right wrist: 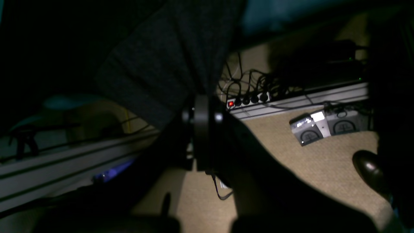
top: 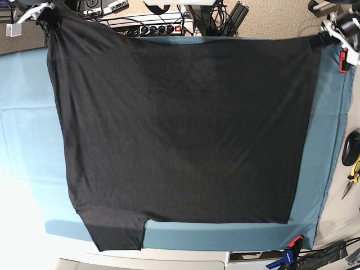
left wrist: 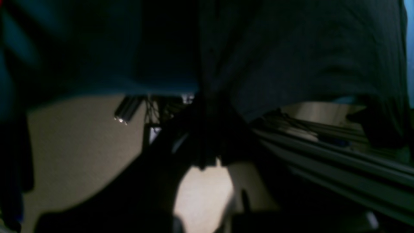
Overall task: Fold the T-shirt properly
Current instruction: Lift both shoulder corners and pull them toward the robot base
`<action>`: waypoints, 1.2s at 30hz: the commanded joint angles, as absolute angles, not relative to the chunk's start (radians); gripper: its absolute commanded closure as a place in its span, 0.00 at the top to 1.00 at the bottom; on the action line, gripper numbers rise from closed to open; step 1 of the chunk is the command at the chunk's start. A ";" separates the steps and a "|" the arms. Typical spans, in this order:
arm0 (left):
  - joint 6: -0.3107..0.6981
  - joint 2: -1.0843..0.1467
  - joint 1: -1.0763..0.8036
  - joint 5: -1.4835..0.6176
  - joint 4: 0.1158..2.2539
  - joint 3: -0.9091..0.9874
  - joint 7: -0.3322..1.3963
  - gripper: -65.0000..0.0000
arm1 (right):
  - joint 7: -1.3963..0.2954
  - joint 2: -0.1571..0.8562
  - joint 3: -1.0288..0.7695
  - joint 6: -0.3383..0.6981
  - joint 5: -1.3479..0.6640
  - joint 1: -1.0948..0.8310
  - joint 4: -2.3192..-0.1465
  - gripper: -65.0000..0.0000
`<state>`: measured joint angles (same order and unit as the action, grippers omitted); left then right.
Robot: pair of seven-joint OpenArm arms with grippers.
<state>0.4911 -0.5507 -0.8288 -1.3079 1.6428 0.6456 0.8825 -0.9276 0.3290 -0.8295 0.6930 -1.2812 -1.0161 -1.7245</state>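
T-shirt (top: 185, 129): one, black, spread flat over the one teal table cloth (top: 28, 124), one sleeve hanging past the near edge. Two grippers, left gripper (top: 326, 38) and right gripper (top: 49, 17), each closed tight on one far corner.

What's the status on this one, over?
Left gripper and right gripper shut on T-shirt corners. Shirt spread over table cloth. Nothing in the way.

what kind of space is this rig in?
Most likely a robotics lab or workshop: a teal table cloth clamped over the bench, a power strip with tangled cables on carpet, pliers beside the bench.
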 commanded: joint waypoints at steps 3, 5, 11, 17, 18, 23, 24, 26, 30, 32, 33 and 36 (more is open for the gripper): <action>0.501 -0.549 -0.866 -1.337 1.654 0.658 0.884 0.00 | -0.916 0.341 -0.844 0.698 -1.295 -1.054 -1.736 0.00; 0.530 -0.539 -0.883 -1.343 1.655 0.658 0.885 0.00 | -0.916 0.340 -0.844 0.698 -1.295 -1.067 -1.736 0.00; 0.552 -0.532 -0.918 -1.374 1.655 0.658 0.905 0.00 | -0.917 0.341 -0.846 0.698 -1.294 -1.102 -1.736 0.00; 0.551 -0.532 -0.920 -1.372 1.655 0.658 0.909 0.00 | -0.918 0.342 -0.889 0.698 -1.294 -1.111 -1.736 0.00; 0.551 -0.532 -0.919 -1.371 1.655 0.658 0.909 0.00 | -0.918 0.344 -0.903 0.698 -1.294 -1.111 -1.736 0.00; 0.551 -0.532 -0.920 -1.369 1.655 0.658 0.910 0.00 | -0.921 0.347 -0.964 0.698 -1.295 -1.112 -1.736 0.00; 0.551 -0.532 -0.920 -1.369 1.655 0.658 0.910 0.00 | -0.921 0.347 -0.967 0.698 -1.295 -1.114 -1.736 0.00; 0.551 -0.532 -0.919 -1.370 1.655 0.658 0.909 0.00 | -0.929 0.346 -0.967 0.698 -1.310 -1.114 -1.736 0.00; 0.551 -0.532 -0.913 -1.370 1.658 0.658 0.905 0.00 | -0.936 0.346 -0.967 0.698 -1.336 -1.113 -1.736 0.00; 0.552 -0.532 -0.914 -1.370 1.673 0.658 0.905 0.00 | -0.936 0.346 -0.967 0.698 -1.338 -1.113 -1.736 0.00; 0.552 -0.532 -0.914 -1.370 1.682 0.658 0.901 0.00 | -0.936 0.346 -0.967 0.698 -1.344 -1.110 -1.736 0.00; 0.564 -0.532 -0.913 -1.369 1.726 0.658 0.897 0.00 | -0.945 0.346 -0.967 0.698 -1.384 -1.103 -1.736 0.00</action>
